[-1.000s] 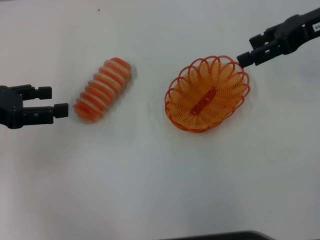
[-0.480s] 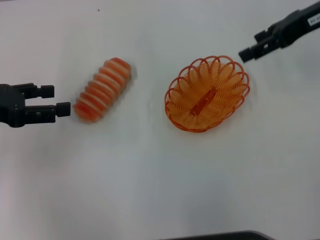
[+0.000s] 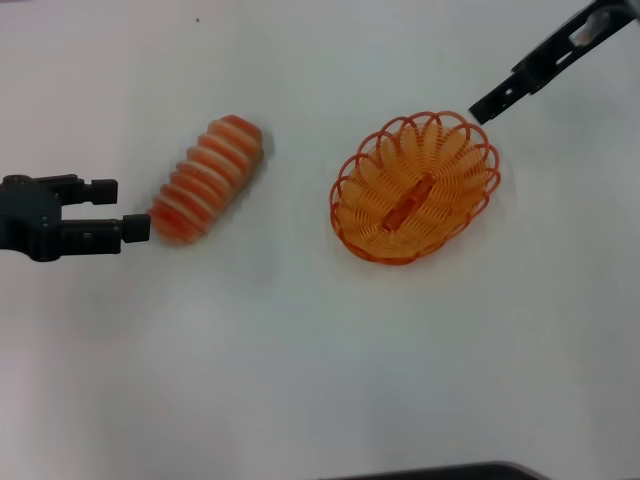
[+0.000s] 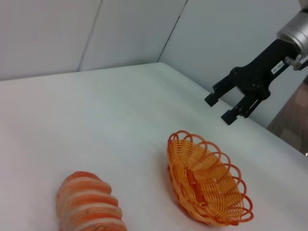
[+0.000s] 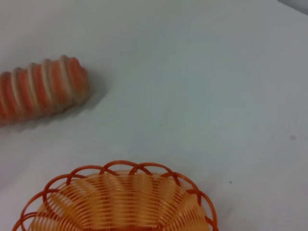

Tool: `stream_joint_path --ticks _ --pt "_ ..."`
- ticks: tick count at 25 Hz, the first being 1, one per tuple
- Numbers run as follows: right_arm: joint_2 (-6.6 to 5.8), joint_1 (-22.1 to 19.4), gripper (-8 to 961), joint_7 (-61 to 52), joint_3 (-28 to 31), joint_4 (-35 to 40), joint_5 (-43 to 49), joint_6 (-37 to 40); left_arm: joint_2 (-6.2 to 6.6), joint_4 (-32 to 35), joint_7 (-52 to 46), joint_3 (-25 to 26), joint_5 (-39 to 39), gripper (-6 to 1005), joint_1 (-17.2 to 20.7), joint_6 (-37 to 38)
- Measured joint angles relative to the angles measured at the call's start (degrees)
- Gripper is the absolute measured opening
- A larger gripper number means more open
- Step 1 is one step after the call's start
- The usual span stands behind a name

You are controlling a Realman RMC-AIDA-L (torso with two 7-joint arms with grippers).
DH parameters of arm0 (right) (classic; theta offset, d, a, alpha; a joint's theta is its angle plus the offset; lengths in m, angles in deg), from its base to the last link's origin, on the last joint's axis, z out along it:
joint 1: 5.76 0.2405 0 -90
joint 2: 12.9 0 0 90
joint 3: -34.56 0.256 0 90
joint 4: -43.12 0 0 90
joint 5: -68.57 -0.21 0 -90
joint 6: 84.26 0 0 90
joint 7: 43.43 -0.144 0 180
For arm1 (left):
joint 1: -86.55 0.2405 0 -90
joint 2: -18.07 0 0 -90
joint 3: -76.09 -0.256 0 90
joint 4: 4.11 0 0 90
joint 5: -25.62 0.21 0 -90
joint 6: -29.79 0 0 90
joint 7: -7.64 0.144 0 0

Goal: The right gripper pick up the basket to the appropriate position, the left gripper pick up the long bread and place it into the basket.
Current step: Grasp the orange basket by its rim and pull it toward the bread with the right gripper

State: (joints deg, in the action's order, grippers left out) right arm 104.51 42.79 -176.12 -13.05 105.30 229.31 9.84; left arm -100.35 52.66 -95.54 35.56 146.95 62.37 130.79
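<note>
The long bread (image 3: 205, 180), ribbed orange-red and cream, lies slantwise on the white table, left of centre. My left gripper (image 3: 122, 208) is open above the table, its fingertips just beside the bread's near left end. The empty orange wire basket (image 3: 415, 190) sits right of centre. My right gripper (image 3: 483, 108) hangs above and just beyond the basket's far right rim; the left wrist view shows the right gripper (image 4: 220, 108) open and empty. The bread (image 4: 89, 209) and basket (image 4: 207, 187) show there too. The right wrist view shows the bread (image 5: 41, 91) and the basket (image 5: 120, 199).
The white table (image 3: 300, 360) spreads around both objects, with a gap between bread and basket. A dark edge (image 3: 440, 472) shows at the table's near side. Grey wall panels (image 4: 120, 33) stand behind the table.
My right gripper has come down closer to the basket's far rim. My left gripper has slid right, closer to the bread's end. Bread and basket have not moved.
</note>
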Motion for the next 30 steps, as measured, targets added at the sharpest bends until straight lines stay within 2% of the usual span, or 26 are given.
stream_joint_path --ticks 4,13,23,30 --pt "1.44 -0.08 833 -0.17 -2.57 -4.42 0.44 -6.05 -0.11 -0.33 -0.06 0.01 0.37 841 0.0 -0.12" --pt "1.97 1.47 760 -0.5 -2.93 -16.63 -0.02 -18.91 -0.29 -0.35 -0.32 0.02 0.41 841 -0.03 -0.08" --pt "1.05 1.01 515 -0.98 -2.36 -18.25 -2.3 -17.5 -0.32 -0.35 -0.7 0.02 0.41 841 -0.15 -0.16" --pt "1.05 0.87 235 -0.89 -2.12 -18.29 -2.08 -16.8 -0.32 -0.35 -0.7 0.02 0.4 841 -0.23 -0.2"
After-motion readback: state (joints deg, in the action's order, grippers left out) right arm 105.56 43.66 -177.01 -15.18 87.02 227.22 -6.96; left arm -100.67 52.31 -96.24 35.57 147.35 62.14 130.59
